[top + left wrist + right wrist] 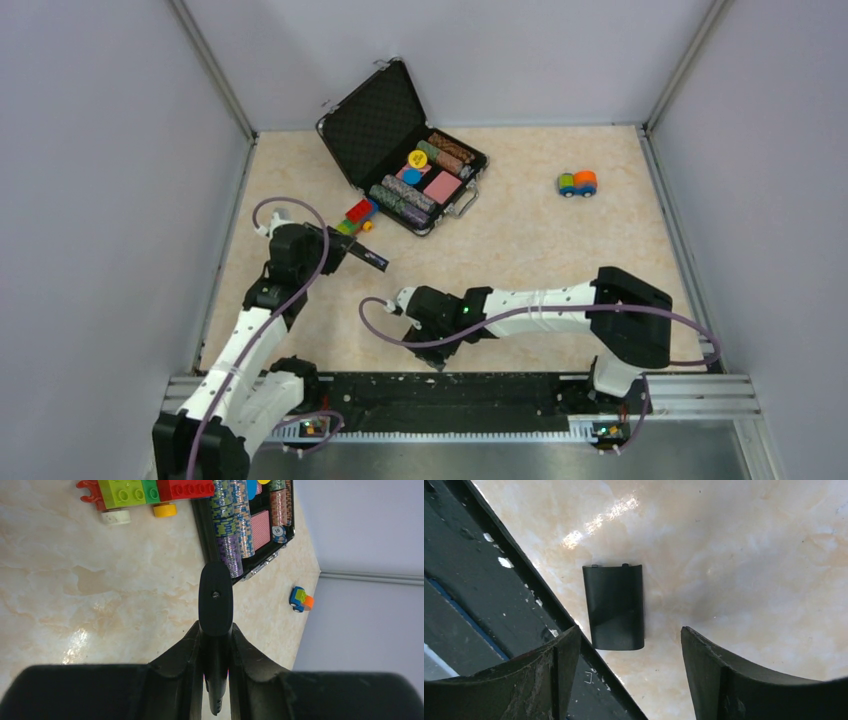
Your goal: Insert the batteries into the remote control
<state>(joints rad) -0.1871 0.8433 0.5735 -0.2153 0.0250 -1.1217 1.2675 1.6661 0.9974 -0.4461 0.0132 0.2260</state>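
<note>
Lying loose: one cover (615, 607); left gripper (215, 630) clamps one remote control (215, 597).

From high behind its near edge we overlook the whole table (540, 260), chip case (375, 120) far off. Our left wrist view peers close along the remote control (215, 602) toward that case, which both share. Our right wrist view faces down, very close, well short of the case.

Bare tabletop (520, 250) opens between chip case (372, 125), toy car (577, 184) and remote control (368, 260).
</note>
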